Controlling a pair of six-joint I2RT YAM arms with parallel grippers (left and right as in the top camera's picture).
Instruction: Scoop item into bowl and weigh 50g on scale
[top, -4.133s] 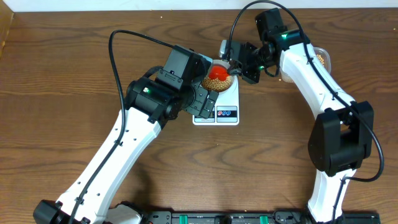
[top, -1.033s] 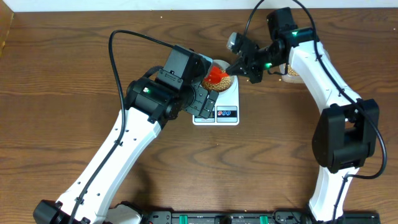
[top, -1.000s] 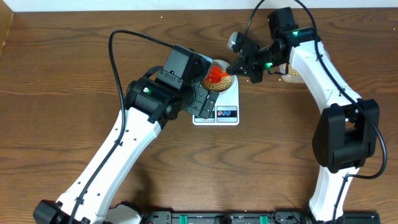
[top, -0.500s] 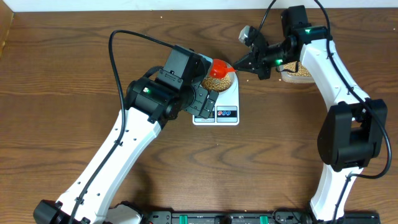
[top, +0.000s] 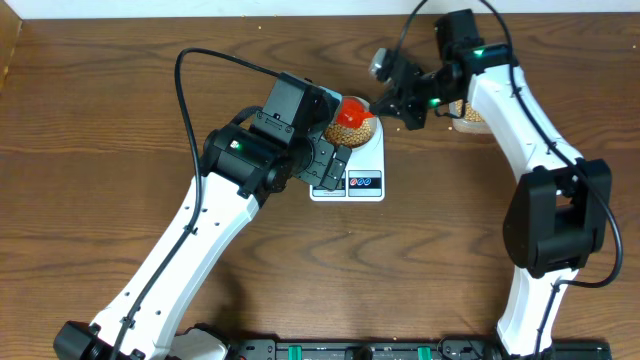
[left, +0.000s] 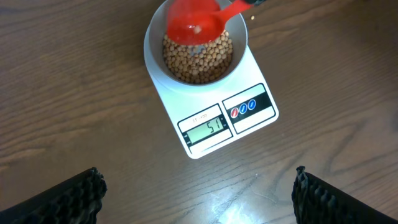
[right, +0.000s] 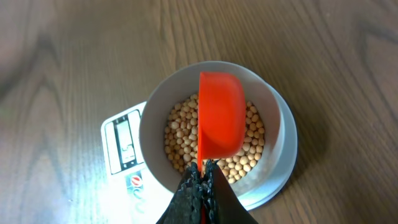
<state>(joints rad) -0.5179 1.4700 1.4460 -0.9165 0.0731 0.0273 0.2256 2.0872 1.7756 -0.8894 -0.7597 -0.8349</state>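
The pale bowl (left: 155, 31) stands on the white scale (left: 249, 130) and holds many tan-yellow beans (left: 199, 59). The scale's display (left: 205, 127) reads 51. My right gripper (right: 200, 180) is shut on the handle of a red scoop (right: 221, 112), whose cup hangs over the bowl (right: 273, 118) and its beans (right: 245, 155), tipped on its side. In the overhead view the scoop (top: 353, 107) is above the bowl on the scale (top: 368, 160), with the right gripper (top: 385, 100) just right of it. My left gripper (left: 199, 199) is open and empty, above the scale's left edge.
A clear tub of beans (top: 470, 112) sits at the back right, partly hidden behind the right arm. The left arm (top: 250, 155) covers the scale's left side in the overhead view. Bare wooden table (top: 120, 120) surrounds the scale.
The right gripper with the red scoop drew back to the right half a second ago and has returned left over the bowl. The left arm has not moved.
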